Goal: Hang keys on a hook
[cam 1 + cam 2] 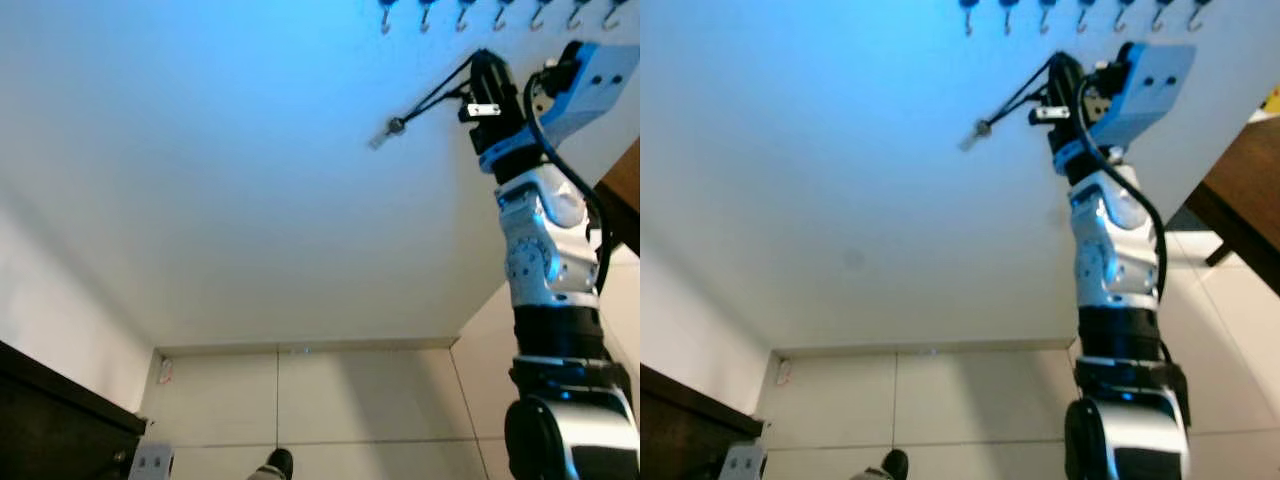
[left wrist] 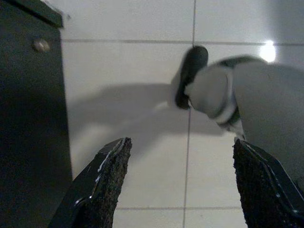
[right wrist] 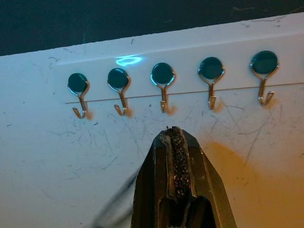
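A row of several small metal hooks (image 1: 500, 15) with round dark bases runs along the top of the white wall. My right arm is raised toward them. Its right gripper (image 1: 396, 125) is shut, the fingers pointing up and left, a little below the hooks. A small pale key (image 1: 378, 141) hangs from the fingertips. In the right wrist view the shut right gripper (image 3: 173, 130) sits just under the middle hook (image 3: 163, 90), apart from it. The left gripper (image 2: 180, 142) hangs low over the floor, open and empty.
A dark cabinet (image 1: 50, 420) stands at the lower left, with the grey bracket of my left arm by it. A brown wooden table (image 1: 1240, 190) juts in at the right. A grey leg with a black shoe (image 2: 190, 76) stands on the pale tiled floor (image 1: 350, 400).
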Controlling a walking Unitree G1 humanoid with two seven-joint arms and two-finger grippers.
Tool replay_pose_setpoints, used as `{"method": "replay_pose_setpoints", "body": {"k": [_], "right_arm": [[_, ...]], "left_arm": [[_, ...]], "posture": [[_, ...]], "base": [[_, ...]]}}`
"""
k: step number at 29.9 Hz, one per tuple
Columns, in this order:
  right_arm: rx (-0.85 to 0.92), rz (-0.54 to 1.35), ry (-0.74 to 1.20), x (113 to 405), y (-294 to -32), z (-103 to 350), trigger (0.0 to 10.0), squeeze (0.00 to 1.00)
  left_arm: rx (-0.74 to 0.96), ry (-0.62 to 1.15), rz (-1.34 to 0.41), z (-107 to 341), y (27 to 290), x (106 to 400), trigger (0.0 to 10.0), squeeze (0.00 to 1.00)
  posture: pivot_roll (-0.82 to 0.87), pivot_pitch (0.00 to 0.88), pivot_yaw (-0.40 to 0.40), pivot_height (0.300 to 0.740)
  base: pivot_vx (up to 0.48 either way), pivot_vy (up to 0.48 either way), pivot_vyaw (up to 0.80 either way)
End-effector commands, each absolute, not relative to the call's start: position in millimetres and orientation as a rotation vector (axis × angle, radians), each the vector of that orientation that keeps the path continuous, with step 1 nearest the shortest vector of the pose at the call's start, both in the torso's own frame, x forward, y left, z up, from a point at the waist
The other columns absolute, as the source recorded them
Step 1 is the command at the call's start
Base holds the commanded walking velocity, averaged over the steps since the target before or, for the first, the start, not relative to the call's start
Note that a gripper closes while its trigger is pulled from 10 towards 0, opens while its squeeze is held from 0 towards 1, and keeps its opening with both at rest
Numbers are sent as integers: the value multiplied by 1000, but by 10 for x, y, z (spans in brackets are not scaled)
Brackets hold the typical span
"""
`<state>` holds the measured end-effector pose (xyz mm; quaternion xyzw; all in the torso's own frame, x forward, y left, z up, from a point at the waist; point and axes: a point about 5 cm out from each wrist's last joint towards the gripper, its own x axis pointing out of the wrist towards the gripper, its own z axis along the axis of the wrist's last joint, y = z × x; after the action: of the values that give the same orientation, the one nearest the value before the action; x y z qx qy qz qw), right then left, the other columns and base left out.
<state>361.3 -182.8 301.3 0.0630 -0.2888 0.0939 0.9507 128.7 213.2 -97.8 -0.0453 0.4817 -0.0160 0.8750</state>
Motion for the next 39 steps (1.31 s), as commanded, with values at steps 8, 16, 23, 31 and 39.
{"method": "replay_pose_setpoints", "body": {"k": [8,16,23,31,39], "right_arm": [[84,111,-588,3609,-1927,2994,10000,0],[63,65,-589,3609,-1989,2985,10000,0],[67,107,-522,3645,-1865,2788,10000,0],[79,128,-484,3639,-1795,2634,10000,0],[71,125,-485,3650,-1811,2643,10000,0]], "left_arm": [[-96,1012,-22,-980,2159,1270,10000,0],[-81,1011,-14,-983,2151,1271,10000,0],[-120,1009,-28,-984,2113,1284,10000,0],[-90,998,-18,-966,2158,1314,10000,0],[-80,988,-26,-948,2167,1362,10000,0]], "posture": [[-7,76,39,740],[-8,71,36,740],[-14,69,26,740],[-23,62,38,740],[-28,49,38,740]], "base": [[0,0,0],[0,0,0],[0,-303,0],[0,-293,0],[0,0,0]]}}
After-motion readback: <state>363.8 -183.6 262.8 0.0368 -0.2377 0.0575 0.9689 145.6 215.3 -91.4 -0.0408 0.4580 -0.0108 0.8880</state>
